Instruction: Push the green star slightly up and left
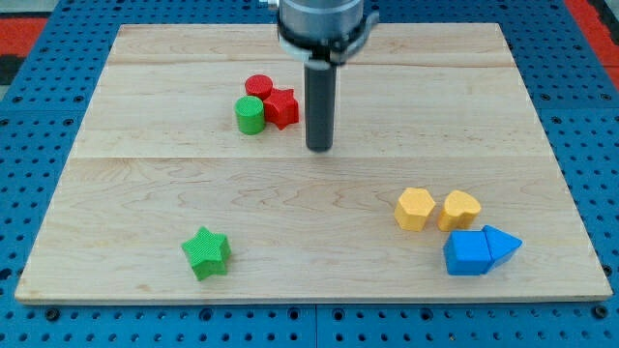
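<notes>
Wooden surface (145, 184): my tip (319, 148) sits beside red star block (281, 107), far from green star block (206, 252). No claw. Risk: swinging wide clips green cylinder block (250, 115).

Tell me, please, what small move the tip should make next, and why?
Probably swing my tip down to the view's lower right of the green star. It now stands far above it, beside the red star, on the wrong side for an up-left push.

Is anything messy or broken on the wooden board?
Nothing stands out. The green star sits alone near the view's bottom left, whole and flat. My tip is far from it, beside the red star cluster. All blocks sit on the board.
</notes>
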